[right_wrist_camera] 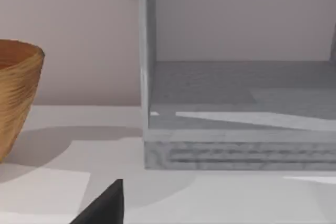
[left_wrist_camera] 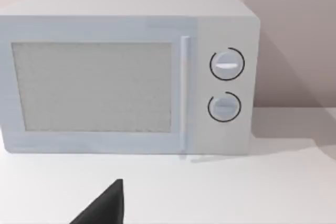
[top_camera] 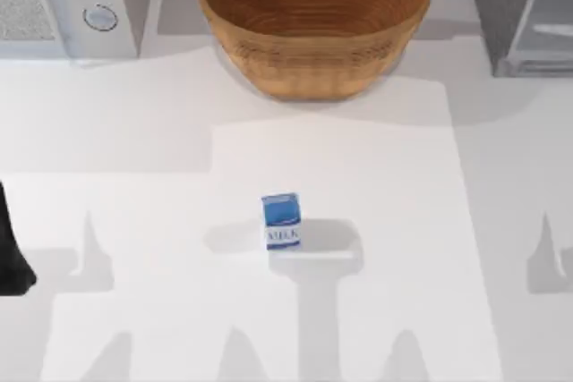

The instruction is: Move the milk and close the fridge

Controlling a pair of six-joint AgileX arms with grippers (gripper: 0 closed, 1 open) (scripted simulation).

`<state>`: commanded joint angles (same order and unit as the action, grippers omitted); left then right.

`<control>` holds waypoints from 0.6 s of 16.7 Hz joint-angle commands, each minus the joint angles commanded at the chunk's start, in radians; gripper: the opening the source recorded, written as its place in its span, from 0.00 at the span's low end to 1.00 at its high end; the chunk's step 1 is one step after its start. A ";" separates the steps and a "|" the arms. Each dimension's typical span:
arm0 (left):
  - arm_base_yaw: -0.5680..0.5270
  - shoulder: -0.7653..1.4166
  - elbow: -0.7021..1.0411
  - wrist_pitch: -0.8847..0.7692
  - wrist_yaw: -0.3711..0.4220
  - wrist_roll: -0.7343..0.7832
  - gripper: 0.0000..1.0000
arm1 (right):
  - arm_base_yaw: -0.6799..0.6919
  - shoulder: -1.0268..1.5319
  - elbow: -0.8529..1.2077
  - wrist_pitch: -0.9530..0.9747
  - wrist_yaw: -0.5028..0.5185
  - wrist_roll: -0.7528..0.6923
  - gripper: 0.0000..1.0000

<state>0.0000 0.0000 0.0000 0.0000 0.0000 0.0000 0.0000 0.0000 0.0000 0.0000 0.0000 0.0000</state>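
Note:
The milk (top_camera: pixel 281 220), a small carton with a blue top and a white lower half, stands upright on the white table near its middle, with nothing touching it. The fridge (top_camera: pixel 515 15) is the grey box at the back right. Its inside (right_wrist_camera: pixel 236 93) stands open toward the right wrist view, with its pale door panel (top_camera: pixel 548 6) swung out. A dark part of my left arm (top_camera: pixel 13 248) sits at the table's left edge, far from the milk. A dark tip of my left gripper (left_wrist_camera: pixel 105 208) faces the microwave. A dark tip of my right gripper (right_wrist_camera: pixel 105 207) faces the fridge.
A large woven basket (top_camera: pixel 313 20) stands at the back centre, behind the milk, and its side (right_wrist_camera: pixel 16 98) lies left of the fridge. A white microwave (top_camera: pixel 63 2) with two round knobs (left_wrist_camera: pixel 226 85) fills the back left corner.

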 joint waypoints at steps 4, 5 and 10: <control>0.000 0.000 0.000 0.000 0.000 0.000 1.00 | 0.036 0.036 0.002 0.035 0.036 0.003 1.00; 0.000 0.000 0.000 0.000 0.000 0.000 1.00 | 0.070 0.067 0.004 0.066 0.069 0.004 1.00; 0.000 0.000 0.000 0.000 0.000 0.000 1.00 | 0.360 0.311 0.012 0.300 0.365 0.011 1.00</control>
<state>0.0000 0.0000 0.0000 0.0000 0.0000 0.0000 0.3601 0.3107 0.0124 0.2997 0.3645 0.0111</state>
